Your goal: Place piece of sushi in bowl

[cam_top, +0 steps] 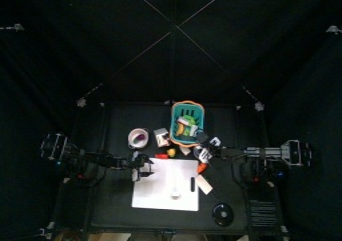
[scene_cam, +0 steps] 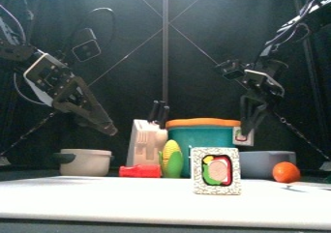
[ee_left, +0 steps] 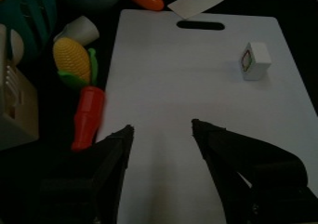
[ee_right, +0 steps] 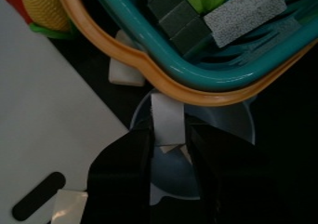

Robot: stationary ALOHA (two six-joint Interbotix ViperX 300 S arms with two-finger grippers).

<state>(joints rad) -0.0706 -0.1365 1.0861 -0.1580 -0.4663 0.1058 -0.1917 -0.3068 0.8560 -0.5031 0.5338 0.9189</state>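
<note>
Hovering beside the bowl (ee_right: pixel 187 56), the right gripper (ee_right: pixel 172 158) stood parted around a white block, though whether it truly pinched it was unclear. The bowl sat near the table's (cam_top: pixel 120 210) back edge. Over the white cutting board (ee_left: pixel 187 98), the left gripper (ee_left: pixel 162 139) hung wide apart and empty, while the piece of sushi (ee_left: pixel 256 60) stood upright on the board near its handle end.

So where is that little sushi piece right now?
The white-edged sushi piece stands upright on the white cutting board, front view centre, before the teal orange-rimmed basket.
</note>
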